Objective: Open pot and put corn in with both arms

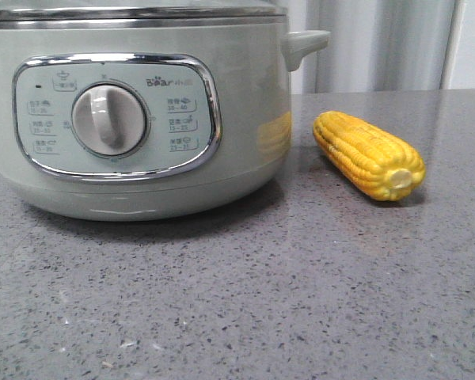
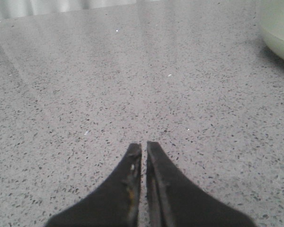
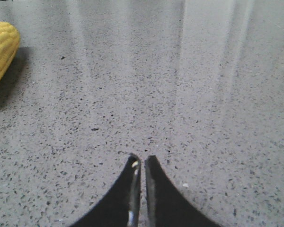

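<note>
The pale sage-green pot (image 1: pixel 134 111) stands at the left of the front view, lid on, with its dial (image 1: pixel 109 119) and side handle (image 1: pixel 305 43) showing. A bit of its wall shows in the left wrist view (image 2: pixel 279 28). The yellow corn (image 1: pixel 368 154) lies on the grey table right of the pot, pale cut end toward the camera; it also shows in the right wrist view (image 3: pixel 1 49). My left gripper (image 2: pixel 144 146) is shut and empty over bare table. My right gripper (image 3: pixel 141 160) is shut and empty, away from the corn. Neither gripper shows in the front view.
The grey speckled table (image 1: pixel 237 301) spreads in front of the pot and corn. Pale curtains (image 1: pixel 380 43) hang behind the table's far edge.
</note>
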Robot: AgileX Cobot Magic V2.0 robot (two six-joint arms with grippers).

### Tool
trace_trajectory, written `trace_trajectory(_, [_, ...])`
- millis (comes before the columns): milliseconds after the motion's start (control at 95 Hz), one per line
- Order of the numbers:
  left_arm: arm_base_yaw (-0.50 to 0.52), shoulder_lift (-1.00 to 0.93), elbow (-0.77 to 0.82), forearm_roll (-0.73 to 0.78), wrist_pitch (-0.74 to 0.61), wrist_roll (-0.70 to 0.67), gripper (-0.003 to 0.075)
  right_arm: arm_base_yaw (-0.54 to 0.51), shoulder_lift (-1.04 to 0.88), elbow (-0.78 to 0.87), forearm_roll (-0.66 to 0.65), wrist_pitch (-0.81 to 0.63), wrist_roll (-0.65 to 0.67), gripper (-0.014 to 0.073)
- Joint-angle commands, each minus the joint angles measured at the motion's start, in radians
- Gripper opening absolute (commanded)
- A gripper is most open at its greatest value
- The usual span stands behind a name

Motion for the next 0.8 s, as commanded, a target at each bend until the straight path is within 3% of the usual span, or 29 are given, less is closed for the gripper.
trace_trajectory(0, [0.002, -0.035, 0.007, 0.000, -0.039, -0.005, -0.0020, -0.006, -0.021, 0.020, 0.000, -0.021, -0.007, -0.0048])
trace_trajectory(789, [0.002, -0.035, 0.007, 0.000, -0.051, -0.005, -0.0020, -0.006, -0.021, 0.020, 0.000, -0.021, -0.007, -0.0048])
